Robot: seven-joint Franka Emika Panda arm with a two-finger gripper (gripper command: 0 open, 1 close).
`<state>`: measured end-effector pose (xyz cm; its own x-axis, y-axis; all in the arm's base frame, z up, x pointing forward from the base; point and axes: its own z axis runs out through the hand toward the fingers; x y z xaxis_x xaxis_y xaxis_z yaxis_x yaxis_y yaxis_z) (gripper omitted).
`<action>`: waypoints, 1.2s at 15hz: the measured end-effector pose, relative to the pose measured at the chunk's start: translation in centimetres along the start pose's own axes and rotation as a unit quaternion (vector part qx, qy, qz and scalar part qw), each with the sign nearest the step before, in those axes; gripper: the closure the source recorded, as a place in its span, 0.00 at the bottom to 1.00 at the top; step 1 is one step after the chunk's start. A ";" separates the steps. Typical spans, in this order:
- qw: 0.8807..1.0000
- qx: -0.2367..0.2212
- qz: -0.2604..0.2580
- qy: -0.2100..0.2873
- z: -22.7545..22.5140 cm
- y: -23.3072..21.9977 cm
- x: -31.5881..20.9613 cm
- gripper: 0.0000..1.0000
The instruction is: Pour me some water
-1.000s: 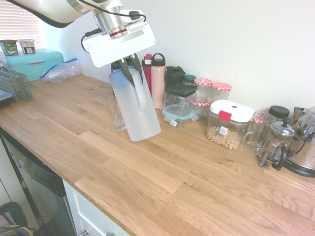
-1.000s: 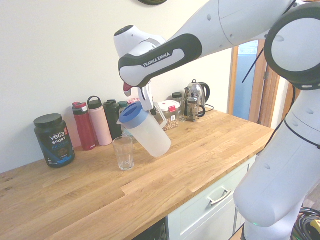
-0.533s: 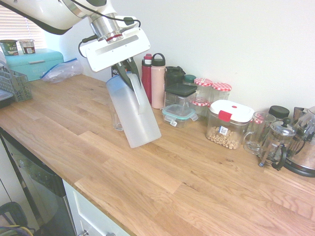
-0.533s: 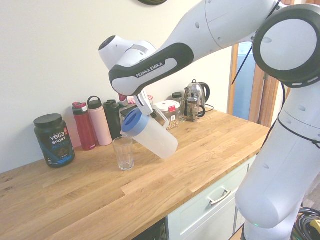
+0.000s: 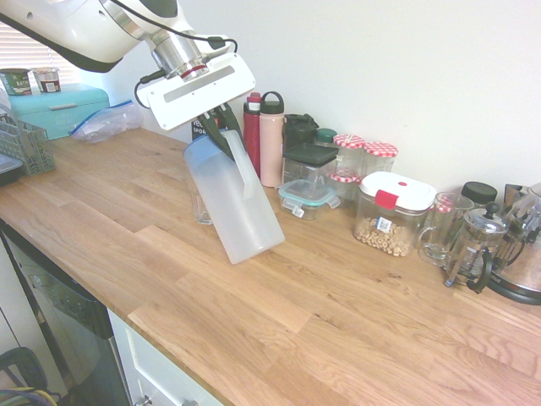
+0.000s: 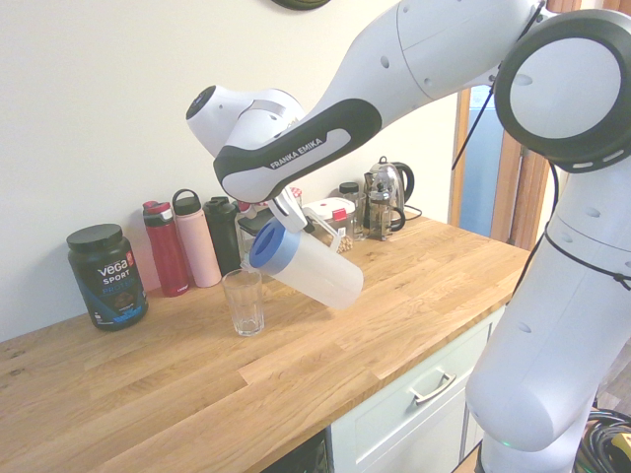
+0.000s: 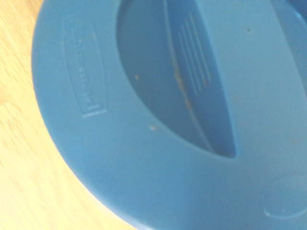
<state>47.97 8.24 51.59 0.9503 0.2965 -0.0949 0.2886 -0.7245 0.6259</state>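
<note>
Fingers (image 5: 221,118) clamped on one tilted pitcher (image 5: 234,205) above one glass (image 6: 244,302).

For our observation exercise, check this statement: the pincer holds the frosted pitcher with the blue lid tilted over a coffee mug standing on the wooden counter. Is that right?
Not quite. The vessel under the tilted pitcher is a clear, empty drinking glass, not a coffee mug; the second exterior view shows it. The rest holds: the pincer grips the pitcher, its blue lid leaning towards the glass on the wooden counter.
</note>
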 end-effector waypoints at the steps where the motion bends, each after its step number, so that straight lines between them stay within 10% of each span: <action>1: 1.000 -0.005 -0.002 0.001 -0.1 -0.1 0.0 1.00; 18: 0.999 -0.032 -0.002 0.016 -0.3 -0.5 0.4 1.00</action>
<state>48.13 8.88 51.49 0.9448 0.3197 -0.0721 0.2825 -0.6829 0.6737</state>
